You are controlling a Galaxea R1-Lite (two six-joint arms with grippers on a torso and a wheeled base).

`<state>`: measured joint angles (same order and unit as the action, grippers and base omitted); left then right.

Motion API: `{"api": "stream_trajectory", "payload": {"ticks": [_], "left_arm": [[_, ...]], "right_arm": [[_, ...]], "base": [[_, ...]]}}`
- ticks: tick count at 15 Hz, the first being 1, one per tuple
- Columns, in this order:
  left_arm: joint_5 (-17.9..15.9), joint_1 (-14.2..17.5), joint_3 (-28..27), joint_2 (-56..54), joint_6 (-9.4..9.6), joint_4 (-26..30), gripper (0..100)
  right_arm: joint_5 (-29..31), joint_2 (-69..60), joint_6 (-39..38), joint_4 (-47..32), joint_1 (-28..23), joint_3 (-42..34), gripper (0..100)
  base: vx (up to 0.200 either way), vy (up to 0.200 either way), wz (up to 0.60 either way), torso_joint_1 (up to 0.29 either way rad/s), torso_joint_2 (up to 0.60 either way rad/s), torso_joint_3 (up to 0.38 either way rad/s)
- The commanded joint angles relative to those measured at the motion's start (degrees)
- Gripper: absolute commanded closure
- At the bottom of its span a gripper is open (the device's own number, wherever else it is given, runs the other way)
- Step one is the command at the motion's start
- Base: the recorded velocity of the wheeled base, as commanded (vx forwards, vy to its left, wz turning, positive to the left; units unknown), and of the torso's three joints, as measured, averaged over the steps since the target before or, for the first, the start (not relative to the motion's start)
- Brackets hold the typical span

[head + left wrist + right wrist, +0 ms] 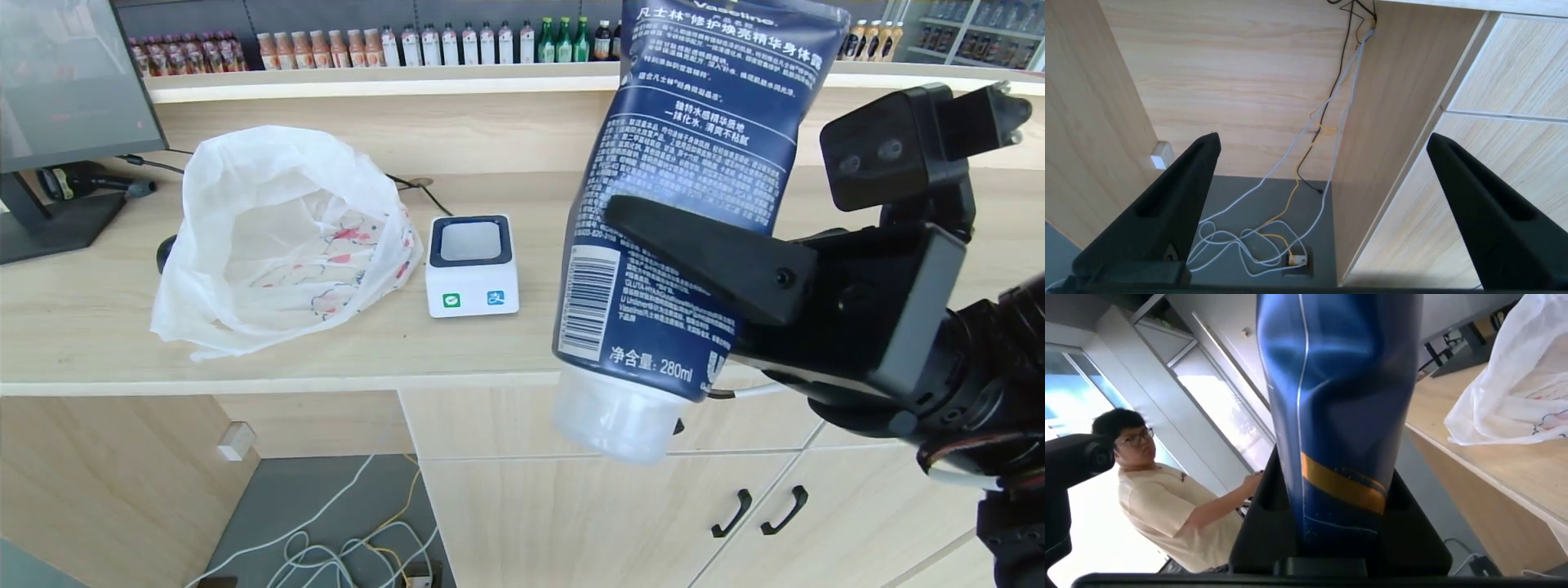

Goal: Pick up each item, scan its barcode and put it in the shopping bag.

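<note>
Right gripper [1337, 508] clamped on the dark blue soft-plastic lotion tube [686, 188], cap-down in the air right of the white box scanner [472, 265].
Its barcode faces the head camera. Likely light, squashy, slick: the mid-body hold suits it, clear of the barcode. Left gripper [1323, 139] gapes, holding nothing; 1 white plastic shopping bag [277, 237] stands open.

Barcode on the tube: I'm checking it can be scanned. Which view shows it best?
The head view: the barcode faces it on the tube. The right wrist view shows the tube's other side; the left wrist view shows cables.
</note>
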<state>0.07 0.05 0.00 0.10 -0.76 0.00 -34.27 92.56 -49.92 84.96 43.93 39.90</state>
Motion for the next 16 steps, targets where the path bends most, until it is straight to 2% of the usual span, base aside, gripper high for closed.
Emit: {"api": "stream_trajectory", "payload": {"ticks": [1, 9, 16], "left_arm": [[0.01, 0.04, 0.00, -0.01, -0.04, 0.00, 0], [0.01, 0.04, 0.00, -0.01, -0.04, 0.00, 0], [0.01, 0.04, 0.00, -0.01, -0.04, 0.00, 0]], "right_arm": [[-0.01, 0.16, -0.44, 0.03, 0.01, -0.09, 100], [-0.01, 0.51, -0.35, 0.74, 0.10, -0.26, 100], [0.17, -2.83, 10.37, 2.93, -0.08, -5.36, 100]], "base": [[0.000, 0.000, 0.00, 0.000, 0.00, 0.000], [0.000, 0.000, 0.00, 0.000, 0.00, 0.000], [0.000, 0.000, 0.00, 0.000, 0.00, 0.000]]}}
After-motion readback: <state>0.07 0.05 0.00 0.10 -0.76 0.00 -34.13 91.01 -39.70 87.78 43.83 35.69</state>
